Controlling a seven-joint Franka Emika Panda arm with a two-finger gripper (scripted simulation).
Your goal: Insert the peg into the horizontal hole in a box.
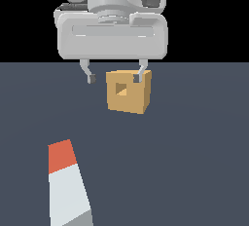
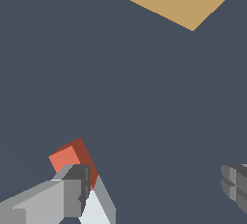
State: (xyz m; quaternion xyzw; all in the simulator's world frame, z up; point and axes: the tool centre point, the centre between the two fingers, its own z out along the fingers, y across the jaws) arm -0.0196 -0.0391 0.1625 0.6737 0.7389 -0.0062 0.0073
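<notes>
Across the dark grey floor we see plenty of bare room: the box sits alone toward the far side, and the peg lies well apart from it, near the exterior view's lower left, running out past the frame's bottom edge. Nothing else stands between them.

The peg is a square-sectioned bar, white along most of what we can see, with its red-orange end turned toward the box's side of the floor. The box is a tan cube, and the hole is a small square opening in the middle of the face turned to the exterior camera, darker inside.

The gripper hangs from above, pointing downward, its broad grey body over the box in the exterior view. We find its jaws spread wide with nothing between them. In the wrist view one finger overlaps the peg's red end, and we cannot tell whether they touch.
</notes>
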